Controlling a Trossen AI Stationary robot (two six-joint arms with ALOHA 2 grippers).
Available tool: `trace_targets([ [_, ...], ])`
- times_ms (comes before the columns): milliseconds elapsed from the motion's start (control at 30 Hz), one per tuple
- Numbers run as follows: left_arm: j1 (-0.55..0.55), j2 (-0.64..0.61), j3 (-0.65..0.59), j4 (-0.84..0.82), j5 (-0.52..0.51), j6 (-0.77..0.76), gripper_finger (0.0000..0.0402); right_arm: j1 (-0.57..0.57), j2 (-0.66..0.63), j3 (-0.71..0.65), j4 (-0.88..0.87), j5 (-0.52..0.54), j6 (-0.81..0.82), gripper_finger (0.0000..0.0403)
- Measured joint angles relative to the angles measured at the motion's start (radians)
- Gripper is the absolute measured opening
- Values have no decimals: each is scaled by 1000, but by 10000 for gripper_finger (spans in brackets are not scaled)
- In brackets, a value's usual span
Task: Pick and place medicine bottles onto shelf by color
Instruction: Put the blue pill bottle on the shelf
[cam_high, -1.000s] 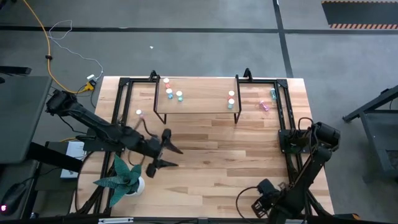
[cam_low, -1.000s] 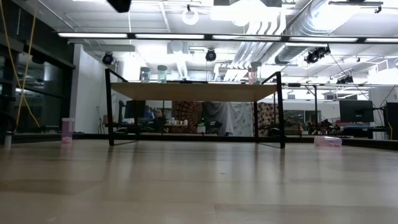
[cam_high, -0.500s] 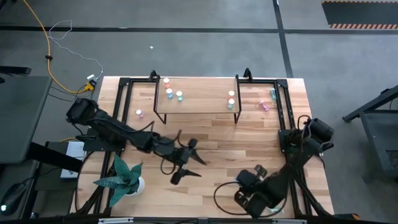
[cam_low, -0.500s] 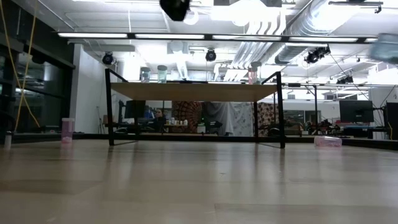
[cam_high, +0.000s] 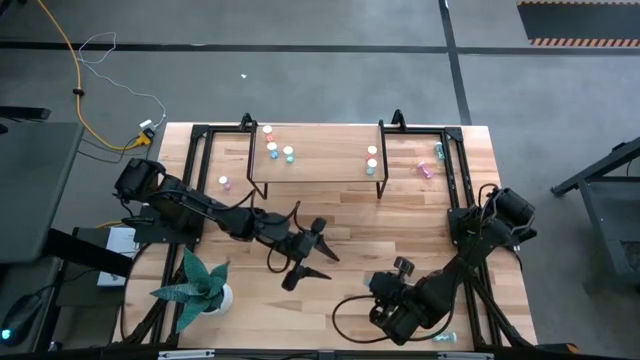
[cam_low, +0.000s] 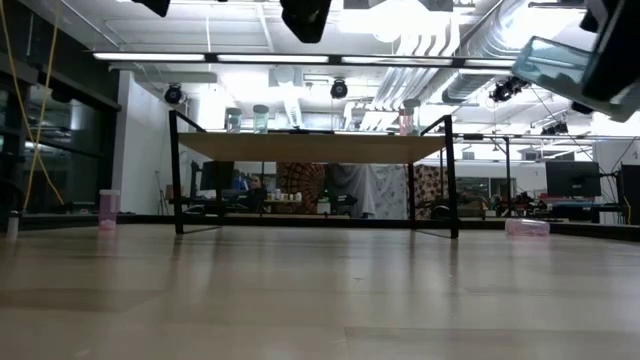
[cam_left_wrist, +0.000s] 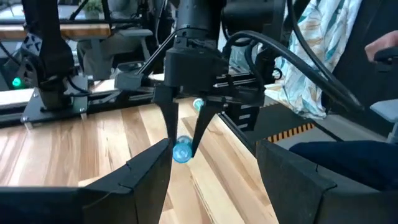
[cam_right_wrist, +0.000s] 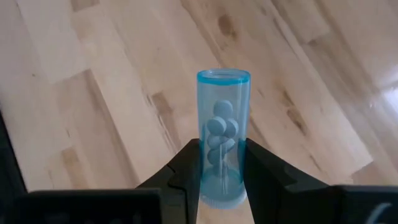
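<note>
Overhead, the right gripper (cam_right_wrist: 221, 163) clamps a blue bottle (cam_right_wrist: 222, 135) above the counter (cam_high: 400, 210), at five o'clock. Left gripper (cam_high: 310, 258) gapes wide at centre.

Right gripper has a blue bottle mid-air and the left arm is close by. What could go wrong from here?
1. The right gripper pinches the clear blue pill bottle only near one end, so it may tilt or slip in transit.
2. The open left gripper hovers mid-table facing the right arm; the arms might collide on the way to the low wood-topped shelf.
3. Small white-capped bottles already stand on the shelf; placing another could knock them over.
</note>
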Motion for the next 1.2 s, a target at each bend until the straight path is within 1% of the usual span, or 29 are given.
trace_targets([
  [167,-8,0,0,4,2,112,225,-5,0,0,4,30,-29,87],
  [267,-9,2,0,3,2,151,225,-16,0,0,11,48,-61,87],
  [400,-9,6,0,-3,-1,177,225,-49,0,0,41,53,-132,87],
  [600,-20,38,0,-9,-14,250,225,-106,0,0,137,79,-297,87],
  [767,-20,64,-1,-21,-69,261,225,-145,0,3,226,78,-442,87],
  [900,-19,66,-1,-50,-73,246,225,-169,-1,44,238,79,-514,87],
  [967,-19,66,-1,-84,-81,245,225,-179,-1,69,237,78,-539,87],
  [1100,-20,66,-1,-109,-155,245,225,-195,-1,109,239,70,-574,87],
  [1200,-18,66,-1,-98,-151,245,225,-210,-1,119,237,69,-569,87],
])
